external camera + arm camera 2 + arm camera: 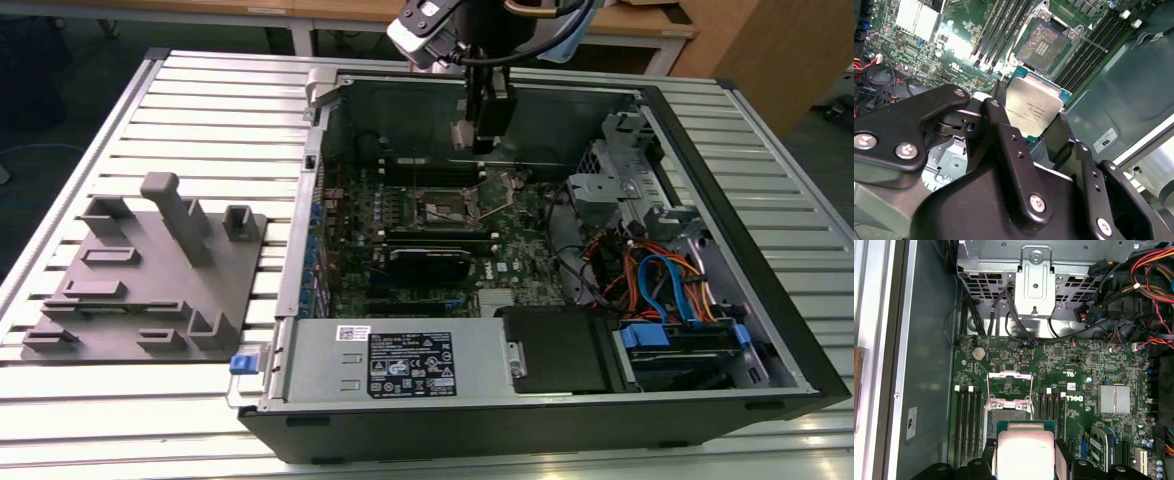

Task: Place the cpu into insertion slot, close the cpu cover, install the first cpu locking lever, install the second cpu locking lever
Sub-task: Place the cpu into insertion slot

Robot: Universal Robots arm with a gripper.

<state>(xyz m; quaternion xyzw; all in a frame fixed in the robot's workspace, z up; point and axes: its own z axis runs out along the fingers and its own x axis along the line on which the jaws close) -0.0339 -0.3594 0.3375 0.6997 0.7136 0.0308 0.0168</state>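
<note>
My gripper [1029, 120] is shut on the cpu [1034, 106], a flat square chip with a silver-tan top, pinched by its edges between the black fingers [1059, 132]. The cpu [1024, 447] hangs above the green motherboard inside the open computer case, just short of the insertion slot [1044, 45], whose dark contact field lies bare. The cpu cover [1010, 386] is swung open beyond the insertion slot [1004, 415], its window showing green board. A thin locking lever [1093, 45] sticks out across the memory slots. In the exterior view my gripper [478, 135] hovers behind the insertion slot [447, 208].
Long memory slots [968, 415] flank the socket. A silver heatsink [1114, 399], a metal drive bracket [1035, 285] and cable bundles [667, 280] crowd the case. The power supply [400, 365] fills its front. A grey fixture plate [147, 270] lies at the exterior view's left.
</note>
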